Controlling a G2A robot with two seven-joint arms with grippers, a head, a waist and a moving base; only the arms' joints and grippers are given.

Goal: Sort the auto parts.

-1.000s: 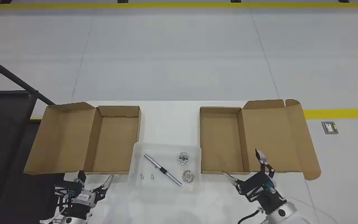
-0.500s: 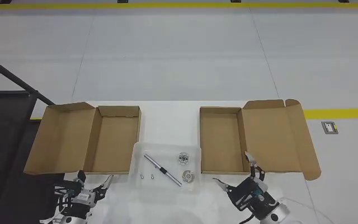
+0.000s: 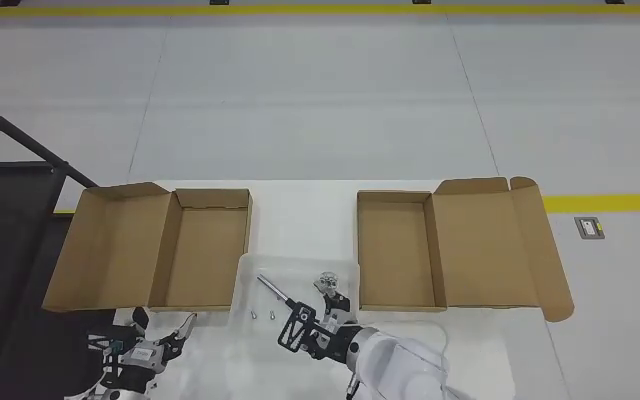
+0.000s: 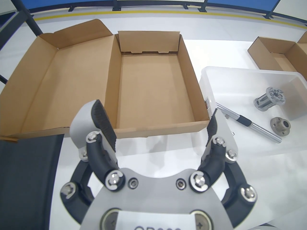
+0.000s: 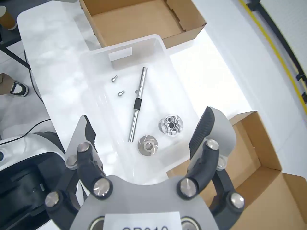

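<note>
In the top view the flat silver flanged disc (image 5: 148,145) is hidden under the right gripper (image 3: 315,316). The gripper also covers part of the round silver hub with cut-out pockets (image 3: 325,281). The long silver rod with a black band (image 3: 275,288) is cut short there by the same gripper.

The right wrist view looks down at a slant and shows all of it. The rod lies lengthwise, with the disc at one end and the hub just beside the disc. Two small silver screws (image 5: 114,78) (image 5: 121,93) lie apart on the rod's other side. In the left wrist view the hub stands on its end and shows a stubby barrel, and the screws are too small to make out.

All the parts lie in the clear plastic tray (image 3: 300,266) at the middle of the white table (image 3: 300,215). The right gripper hangs over the tray with its jaws wide apart and holds nothing.

The tray sits between the left open brown cardboard box (image 3: 205,250) and the right open brown cardboard box (image 3: 395,250), whose lid the left wrist view cuts off. The left gripper (image 4: 156,111) hangs in front of the left box, jaws spread and bare.
</note>
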